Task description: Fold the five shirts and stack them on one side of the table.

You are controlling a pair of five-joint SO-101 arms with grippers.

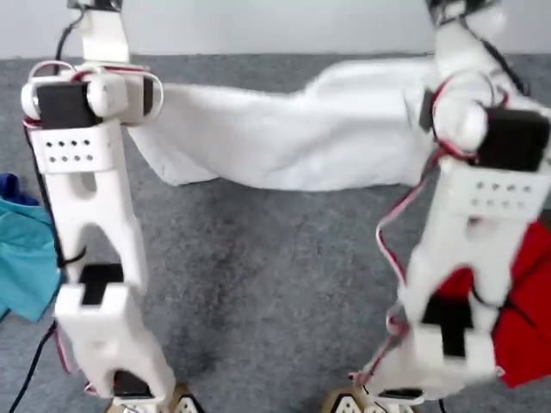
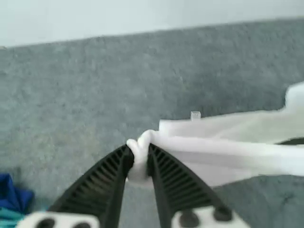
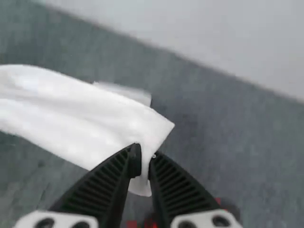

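Left pincer [image 2: 138,164]: jaws drawn narrow, clamped on a bunched corner of the white shirt [image 2: 228,142]. From this grip the cloth runs off toward 3 o'clock as a taut, folded band.

Right pincer [image 3: 141,166]: jaws likewise narrow, nipping the opposite edge of the white shirt [image 3: 80,118]. From here the cloth runs off toward 9 o'clock.

High view: the white shirt [image 1: 293,138] spans the 12 o'clock half of the tabletop [image 1: 275,275], with its long axis running 9 to 3 between the left arm [image 1: 86,172] and the right arm [image 1: 482,198]. Its middle sags toward 6 o'clock. Each arm holds one end, so neither is nearer the garment than the other.

Judgement: the coming move turns on that 9-to-3 axis. Both pincers would need to travel together, square to it, or the held edge will skew.

Other items: a teal shirt [image 1: 21,258] lies at 9 o'clock beside the left arm, with a blue cloth [image 1: 9,185] just above it. A red shirt [image 1: 525,318] lies at 4 o'clock, partly under the right arm. All three appear unfolded.
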